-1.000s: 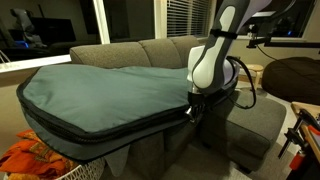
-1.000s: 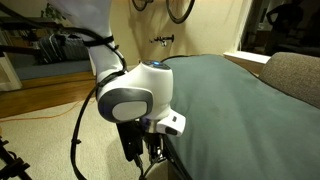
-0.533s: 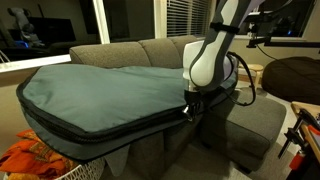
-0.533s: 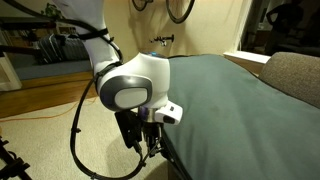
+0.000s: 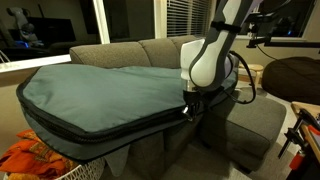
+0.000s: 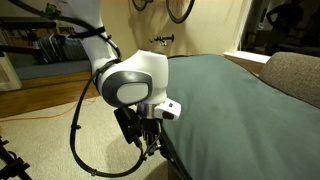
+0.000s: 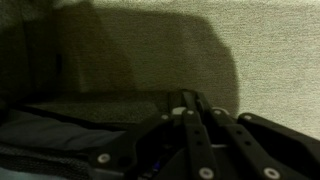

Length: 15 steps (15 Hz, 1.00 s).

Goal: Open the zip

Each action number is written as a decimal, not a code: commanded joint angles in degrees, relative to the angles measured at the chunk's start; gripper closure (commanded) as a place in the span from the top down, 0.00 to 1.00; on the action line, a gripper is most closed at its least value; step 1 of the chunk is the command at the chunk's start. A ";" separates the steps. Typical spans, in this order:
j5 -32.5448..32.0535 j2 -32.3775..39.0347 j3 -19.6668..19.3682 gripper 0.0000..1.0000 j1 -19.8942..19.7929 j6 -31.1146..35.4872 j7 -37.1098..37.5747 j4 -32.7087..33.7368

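Observation:
A huge teal-green padded bag (image 5: 100,90) lies across a grey sofa; it also shows in an exterior view (image 6: 235,100). The zip (image 5: 110,128) is a dark line with black trim along the bag's front side edge. My gripper (image 5: 188,110) hangs at the bag's right end, right on the zip line, and is seen from the side at the bag's edge (image 6: 150,148). In the dim wrist view my gripper (image 7: 190,97) has its fingers closed together beside the dark bag edge (image 7: 60,125). The zip pull itself is hidden between the fingertips.
The grey sofa (image 5: 130,55) carries the bag, with its seat block (image 5: 250,125) right of the arm. Orange cloth (image 5: 30,155) lies at the lower left. A brown beanbag (image 5: 290,75) sits at far right. The arm's black cable (image 6: 80,150) loops over the floor.
The gripper has shifted slightly left along the bag's edge and the wrist has turned a little. The jaws stay closed.

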 commanded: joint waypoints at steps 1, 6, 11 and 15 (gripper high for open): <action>-2.52 -3.54 -1.10 0.05 3.05 -3.19 3.07 -1.15; -4.19 -4.15 -1.39 0.05 5.52 -4.50 4.38 -0.45; -5.54 -4.72 -1.20 0.05 6.81 -6.31 5.09 0.47; -6.43 -5.03 -0.90 0.05 7.48 -7.78 5.25 1.28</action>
